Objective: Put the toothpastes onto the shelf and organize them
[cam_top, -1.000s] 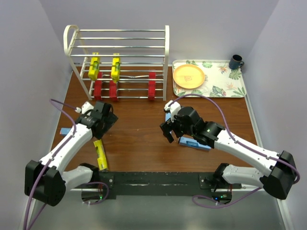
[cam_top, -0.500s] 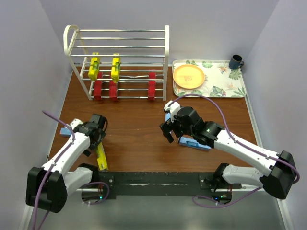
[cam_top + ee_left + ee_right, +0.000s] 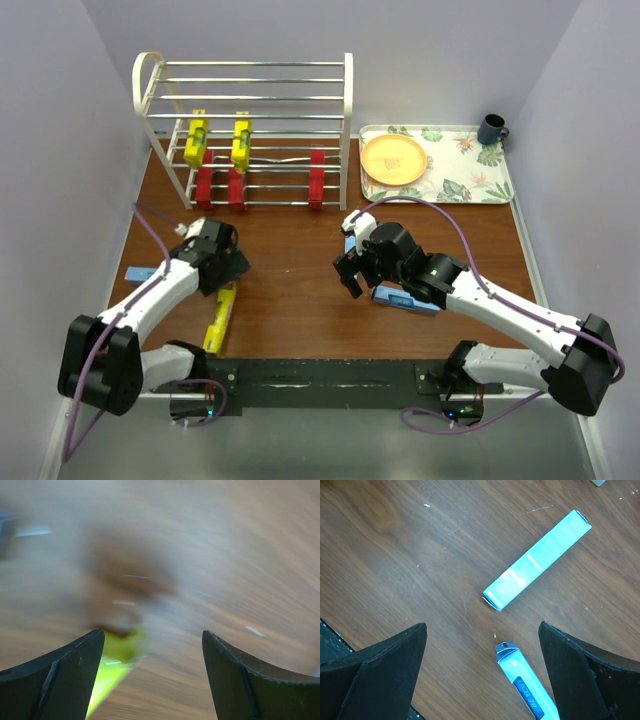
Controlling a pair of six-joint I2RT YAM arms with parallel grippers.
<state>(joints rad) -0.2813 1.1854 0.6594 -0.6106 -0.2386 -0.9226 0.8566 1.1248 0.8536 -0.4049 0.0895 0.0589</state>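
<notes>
Quick status from the remote desk. The shelf (image 3: 250, 72) has three red cartons (image 3: 236, 187) lying across the bottom tier and two yellow cartons (image 3: 241, 145) on the middle tier. That's sorted by colour, so I reckon the top tier is meant for the blues.

The third yellow carton (image 3: 220, 318) lies flat on the counter (image 3: 290, 230) near my left arm's base. The left pincer (image 3: 226, 268) hovers over the end nearer the shelf, fingers spread, nothing in them. The left wrist view is one big blur — I can just make out yellow beside one finger, so I'm calling this lining up for a grab, not a grab.

The right pincer (image 3: 482, 675) is also spread wide and empty, parked above two light blue cartons (image 3: 537, 560) lying apart on the wood. A third blue carton (image 3: 145, 272) sits by the left arm. Four to go, I'd say.
</notes>
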